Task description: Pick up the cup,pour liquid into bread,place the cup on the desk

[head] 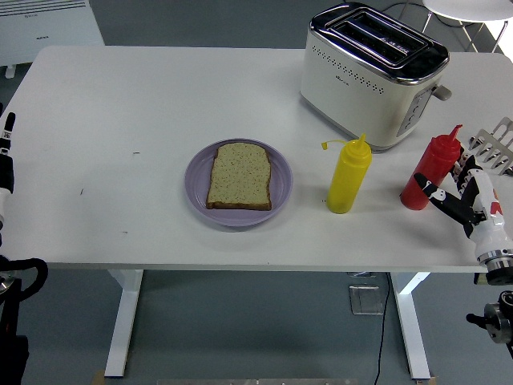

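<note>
No cup shows; two squeeze bottles stand on the white table. The red bottle (430, 164) is upright at the right, the yellow bottle (348, 178) left of it. A slice of bread (240, 176) lies on a purple plate (197, 196) at the centre. My right hand (449, 180) is open right beside the red bottle. Its thumb lies across the bottle's lower front and its other fingers are behind the bottle on the right, not closed around it. My left arm (6, 164) rests at the left edge.
A cream and chrome toaster (369, 72) stands behind the bottles at the back right. A metal rack (498, 144) pokes in at the right edge. A white heater (48, 24) sits beyond the far left corner.
</note>
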`<state>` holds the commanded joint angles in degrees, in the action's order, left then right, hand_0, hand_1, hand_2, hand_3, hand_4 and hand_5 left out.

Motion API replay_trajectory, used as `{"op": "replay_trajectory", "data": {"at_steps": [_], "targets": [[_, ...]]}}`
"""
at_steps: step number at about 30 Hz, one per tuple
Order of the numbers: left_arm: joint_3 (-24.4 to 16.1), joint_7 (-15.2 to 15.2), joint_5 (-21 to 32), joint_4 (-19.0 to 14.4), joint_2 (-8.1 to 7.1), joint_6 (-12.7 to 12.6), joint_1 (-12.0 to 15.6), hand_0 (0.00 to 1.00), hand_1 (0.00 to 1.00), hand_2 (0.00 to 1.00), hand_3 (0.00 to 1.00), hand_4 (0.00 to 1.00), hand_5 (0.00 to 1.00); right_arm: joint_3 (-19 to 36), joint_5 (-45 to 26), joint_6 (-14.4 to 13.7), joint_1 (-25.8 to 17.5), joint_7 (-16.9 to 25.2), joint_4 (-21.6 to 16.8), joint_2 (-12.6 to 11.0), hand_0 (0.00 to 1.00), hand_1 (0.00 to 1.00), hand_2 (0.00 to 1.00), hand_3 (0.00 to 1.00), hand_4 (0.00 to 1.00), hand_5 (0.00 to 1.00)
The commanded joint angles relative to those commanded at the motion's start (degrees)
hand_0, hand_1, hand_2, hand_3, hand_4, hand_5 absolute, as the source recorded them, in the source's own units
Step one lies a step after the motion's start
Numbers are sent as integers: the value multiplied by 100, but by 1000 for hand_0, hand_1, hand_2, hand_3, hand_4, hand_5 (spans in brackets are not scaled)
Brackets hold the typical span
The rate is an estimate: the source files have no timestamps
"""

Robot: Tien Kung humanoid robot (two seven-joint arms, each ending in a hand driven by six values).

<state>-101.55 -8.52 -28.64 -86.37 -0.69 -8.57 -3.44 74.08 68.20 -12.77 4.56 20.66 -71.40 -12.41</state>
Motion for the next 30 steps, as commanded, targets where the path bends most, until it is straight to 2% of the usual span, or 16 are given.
{"op": "replay_trajectory", "data": {"at_steps": [20,26,27,30], "targets": [[3,-3,-2,7,3,-1,22,804,763,757,735,454,998,-338,-395,-103,474,29,372,63,989,886,977,998,918,309],[-18,-3,-3,9,4,-2,13,803,763,756,736,454,998,-449,-523,-220,587,95,438,92,978,870,958,998,915,297],[-24,-3,-2,10,4,-2,10,803,763,756,736,454,998,-481,-553,-250,608,118,453,98,926,823,901,975,913,278],[-31,-2,-3,9,4,-1,4,803,763,756,736,454,998,-531,-617,-284,647,144,486,117,926,823,901,975,913,278]]}}
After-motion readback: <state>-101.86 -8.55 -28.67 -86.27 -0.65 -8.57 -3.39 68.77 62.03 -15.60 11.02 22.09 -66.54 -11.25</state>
